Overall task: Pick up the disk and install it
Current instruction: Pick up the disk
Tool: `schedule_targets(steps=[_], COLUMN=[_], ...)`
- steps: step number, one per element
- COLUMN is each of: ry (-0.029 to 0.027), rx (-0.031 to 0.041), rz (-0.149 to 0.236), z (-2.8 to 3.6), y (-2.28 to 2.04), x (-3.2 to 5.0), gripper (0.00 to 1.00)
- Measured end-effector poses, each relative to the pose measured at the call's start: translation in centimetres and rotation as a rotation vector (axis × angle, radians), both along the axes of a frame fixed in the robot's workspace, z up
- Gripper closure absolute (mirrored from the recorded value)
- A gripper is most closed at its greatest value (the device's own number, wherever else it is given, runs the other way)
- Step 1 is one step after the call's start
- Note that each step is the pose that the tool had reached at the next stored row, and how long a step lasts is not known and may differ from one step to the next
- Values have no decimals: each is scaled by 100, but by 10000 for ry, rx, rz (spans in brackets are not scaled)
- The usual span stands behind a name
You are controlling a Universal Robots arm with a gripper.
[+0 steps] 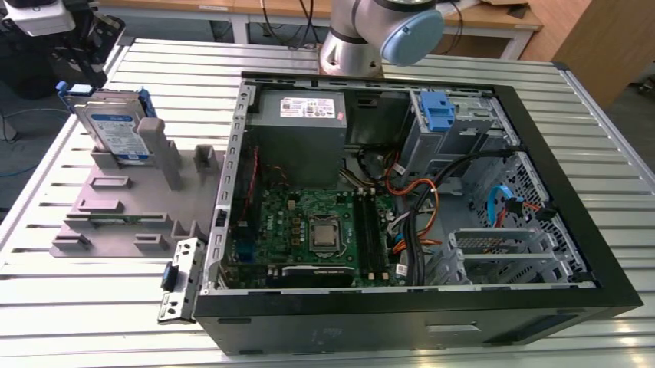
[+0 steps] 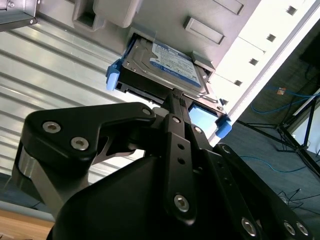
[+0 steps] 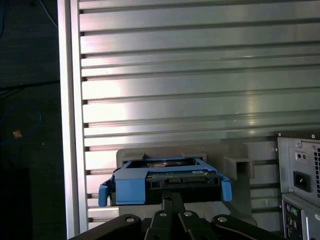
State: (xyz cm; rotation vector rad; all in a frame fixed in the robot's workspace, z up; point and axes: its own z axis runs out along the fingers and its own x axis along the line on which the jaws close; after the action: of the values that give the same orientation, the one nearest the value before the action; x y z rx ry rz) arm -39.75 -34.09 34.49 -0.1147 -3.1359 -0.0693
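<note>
Hand [image 2: 173,96] is at the disk's [image 2: 162,62] blue-framed edge; clenched or released, I cannot tell. Disk stands upright in a grey holder [image 1: 113,207] on the worktop [image 1: 61,307], at the exterior view's left of the case [image 1: 409,322]. Stiff, weighty and shock-shy, I judge: take it by the frame. Room is open above, and holder posts crowd its foot.

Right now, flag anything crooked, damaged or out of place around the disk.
Nothing stands out. The disk stands on edge in its grey holder, slightly tilted against a post, and its blue frame looks intact. The computer case lies open on its side, with nothing spilled around it.
</note>
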Motion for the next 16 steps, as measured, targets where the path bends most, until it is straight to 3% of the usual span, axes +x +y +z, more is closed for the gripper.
schedule_targets(steps=[16], ry=[0], rx=[0], rz=[2803], z=[-18], y=[0], x=[0], gripper=[89])
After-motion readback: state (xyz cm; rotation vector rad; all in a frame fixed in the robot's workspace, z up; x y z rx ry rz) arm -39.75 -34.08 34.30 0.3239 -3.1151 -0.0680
